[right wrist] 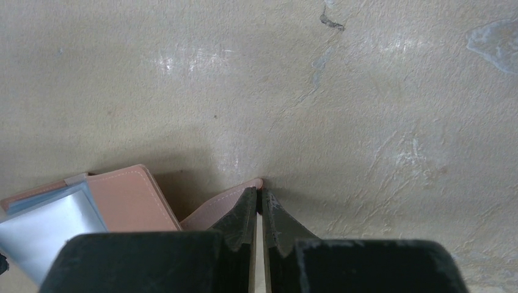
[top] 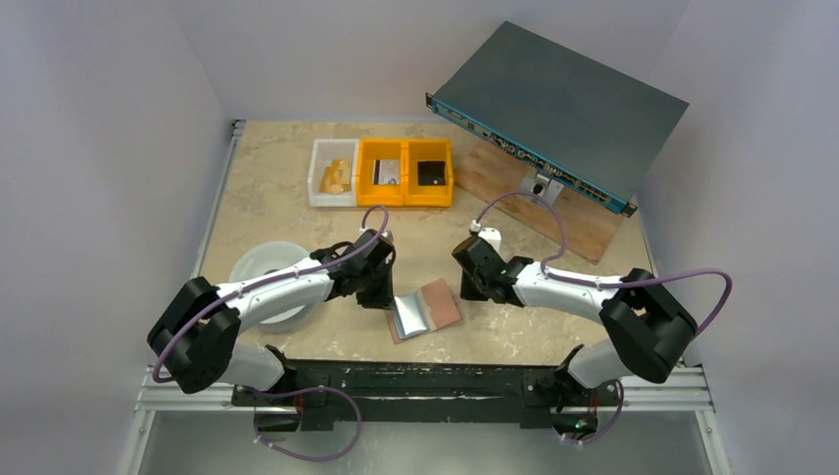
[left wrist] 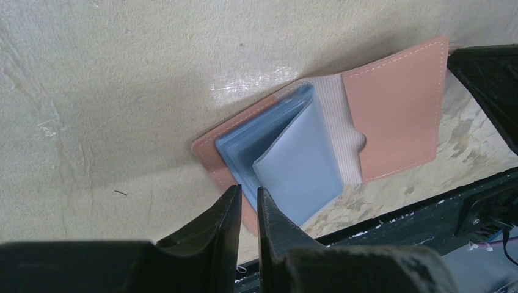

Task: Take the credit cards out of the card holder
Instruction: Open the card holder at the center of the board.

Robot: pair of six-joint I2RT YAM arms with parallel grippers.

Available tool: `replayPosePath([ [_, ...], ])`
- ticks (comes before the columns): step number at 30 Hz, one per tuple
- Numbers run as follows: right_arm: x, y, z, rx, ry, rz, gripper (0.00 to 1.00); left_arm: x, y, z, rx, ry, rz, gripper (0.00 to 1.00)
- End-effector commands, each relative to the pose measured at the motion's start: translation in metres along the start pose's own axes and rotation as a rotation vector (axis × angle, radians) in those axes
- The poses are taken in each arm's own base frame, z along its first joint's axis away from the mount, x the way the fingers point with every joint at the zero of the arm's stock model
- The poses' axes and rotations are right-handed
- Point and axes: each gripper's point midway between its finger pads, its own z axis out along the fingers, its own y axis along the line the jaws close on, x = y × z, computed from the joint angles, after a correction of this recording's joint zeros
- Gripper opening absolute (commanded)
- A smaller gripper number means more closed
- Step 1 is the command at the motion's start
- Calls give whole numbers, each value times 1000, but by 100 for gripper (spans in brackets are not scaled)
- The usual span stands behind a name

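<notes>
The pinkish-tan card holder (top: 440, 300) lies open on the table between my two grippers. In the left wrist view (left wrist: 397, 110) its pale blue-silver inner leaves (left wrist: 299, 162) stand fanned up. I cannot make out any credit card apart from these leaves. My left gripper (left wrist: 248, 190) is nearly shut with a thin empty gap, its tips over the holder's near left edge; I cannot tell if they touch it. My right gripper (right wrist: 259, 194) is shut on the holder's small pink tab (right wrist: 211, 210) and holds that flap lifted off the table.
Two yellow bins (top: 406, 170) and a white bin (top: 333, 170) stand at the back. A grey box (top: 559, 109) leans on a wooden board at the back right. A pale round dish (top: 259, 262) sits under the left arm. The dark front rail (top: 425, 381) lies just in front of the holder, on my side.
</notes>
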Motion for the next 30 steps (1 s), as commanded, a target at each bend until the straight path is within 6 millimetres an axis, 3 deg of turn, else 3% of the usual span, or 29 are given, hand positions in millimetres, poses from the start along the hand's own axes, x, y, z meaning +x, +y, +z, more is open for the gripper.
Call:
replayPosePath([
  [1,17,-5,0,28,33,-39,0,-8,-13,3,33,-29,4,13],
  [10,36,6,-5,18,58,-58,0,-10,-25,5,61,-24,13,12],
  [17,43,4,-10,32,60,-63,0,-11,-43,2,106,-19,31,12],
  [25,20,19,-39,-39,5,-30,1,-7,-65,7,165,11,42,12],
  [30,-1,27,-66,-96,-55,2,16,-5,-78,9,202,32,50,14],
])
